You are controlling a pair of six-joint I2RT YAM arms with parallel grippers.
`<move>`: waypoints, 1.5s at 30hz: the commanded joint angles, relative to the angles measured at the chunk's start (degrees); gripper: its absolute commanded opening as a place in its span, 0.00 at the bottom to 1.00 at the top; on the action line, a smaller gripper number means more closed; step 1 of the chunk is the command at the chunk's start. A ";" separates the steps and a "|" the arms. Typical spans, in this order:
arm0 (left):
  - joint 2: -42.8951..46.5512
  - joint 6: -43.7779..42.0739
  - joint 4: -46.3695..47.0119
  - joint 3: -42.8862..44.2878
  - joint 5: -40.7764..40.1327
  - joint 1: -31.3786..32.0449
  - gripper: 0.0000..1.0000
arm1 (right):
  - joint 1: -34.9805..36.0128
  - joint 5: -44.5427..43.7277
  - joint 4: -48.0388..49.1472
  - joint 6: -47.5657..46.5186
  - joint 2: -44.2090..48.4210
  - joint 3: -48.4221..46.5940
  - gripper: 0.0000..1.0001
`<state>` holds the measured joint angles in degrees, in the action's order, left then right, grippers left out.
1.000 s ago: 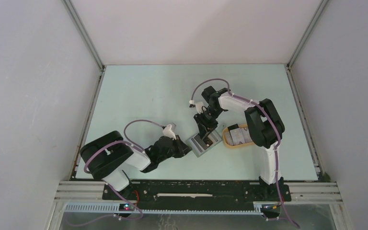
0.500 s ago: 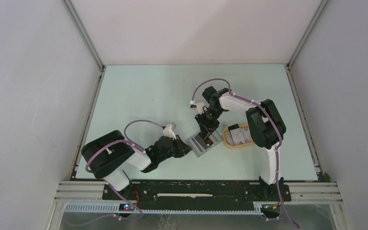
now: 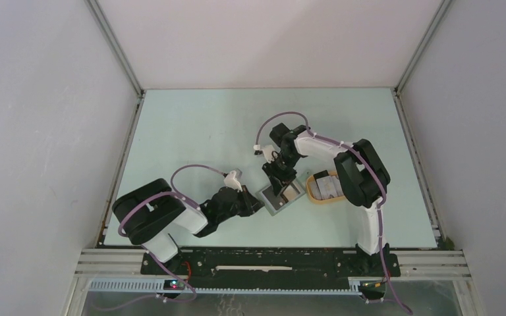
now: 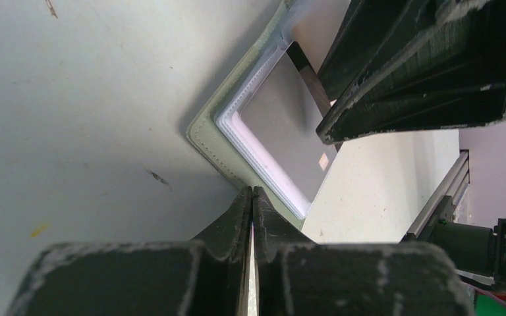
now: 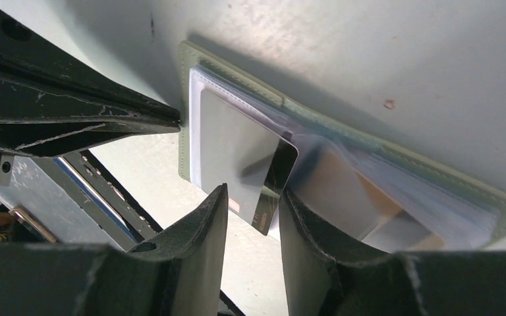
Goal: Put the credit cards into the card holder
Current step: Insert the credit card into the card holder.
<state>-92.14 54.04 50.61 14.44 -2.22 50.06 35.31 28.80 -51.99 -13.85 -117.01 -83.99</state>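
card holder: your card holder (image 3: pixel 282 199) is lying open and flat on the table (image 3: pixel 197 131). It's sitting about midway between the left and right edges, nearer the front edge than the back.
left gripper: your left gripper (image 4: pixel 251 196) is sitting with its pads pressed together. The tips are touching the card holder's left edge, low to the table.
right gripper: your right gripper (image 5: pixel 253 214) is pointing down over the card holder. Its fingers are standing partway apart and around the near corner of a card.
card: the dark-edged card (image 5: pixel 237 141) is lying tilted. Its far end is resting on the left-hand inner slot and its face is showing glossy grey.
writing: fine pale lines are showing on the card's dark strip, too small for you to read.
sleeves: clear plastic sleeves (image 5: pixel 395 204) are fanning over the right half of the card holder, with pale cards showing through.
tray: the tan oval tray (image 3: pixel 321 201) is sitting just right of the card holder, not touching it and partly under your right arm.
other cards: more credit cards (image 3: pixel 327 187) are lying in the tray, one dark and the rest pale.
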 commanded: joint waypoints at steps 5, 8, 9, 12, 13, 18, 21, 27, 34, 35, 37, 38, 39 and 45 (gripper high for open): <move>-2.24 -0.92 -3.75 0.92 -0.24 -0.36 0.07 | 3.36 4.50 -1.79 -0.44 0.05 -0.03 0.42; -2.43 -0.78 -3.10 0.65 -0.24 -0.38 0.06 | 2.83 4.08 -1.87 -0.61 0.20 -0.20 0.42; -2.51 -0.70 -2.95 0.60 -0.24 -0.40 0.06 | 2.45 4.12 -1.87 -0.69 0.39 -0.21 0.42; -2.72 -0.69 -2.71 0.47 -0.16 -0.39 0.06 | 0.94 3.82 -1.97 -0.96 1.25 -0.14 0.42; -2.65 -0.69 -2.64 0.42 -0.09 -0.39 0.06 | 0.50 3.78 -1.98 -1.00 1.61 -0.13 0.42; -2.67 -0.78 -2.49 0.33 0.02 -0.46 0.07 | -0.67 2.70 -1.98 -1.30 2.27 0.18 0.42; -2.81 -0.70 -2.37 0.30 0.02 -0.48 0.06 | -0.52 1.19 -2.22 -1.56 1.99 0.14 0.42; -2.87 -0.70 -2.01 0.21 0.10 -0.42 0.06 | -0.05 0.83 -2.58 -1.78 1.18 0.23 0.42; -3.00 -0.69 -1.88 0.24 0.13 -0.51 0.07 | 2.26 6.84 -4.03 -2.92 0.08 -0.23 0.42; -3.00 -0.69 -1.79 0.32 0.19 -0.49 0.07 | 2.69 8.17 -4.36 -3.14 -0.06 -0.44 0.42; -3.13 -0.65 -1.62 0.32 0.20 -0.57 0.07 | 3.28 10.23 -4.92 -3.42 -0.48 -0.87 0.41; -3.14 -0.63 -1.53 0.23 0.20 -0.56 0.07 | 3.43 9.95 -4.95 -3.51 -0.55 -1.05 0.41; -3.14 -0.61 -1.44 0.12 0.15 -0.58 0.07 | 3.40 9.29 -4.96 -3.59 -0.52 -1.15 0.41; -2.72 -0.43 -0.04 -0.95 0.02 -0.64 0.07 | -0.20 10.15 -5.00 -5.71 3.68 -1.01 0.41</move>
<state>-93.49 54.06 52.71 14.44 -1.21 49.74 35.86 31.00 -54.89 -17.82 -117.21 -83.99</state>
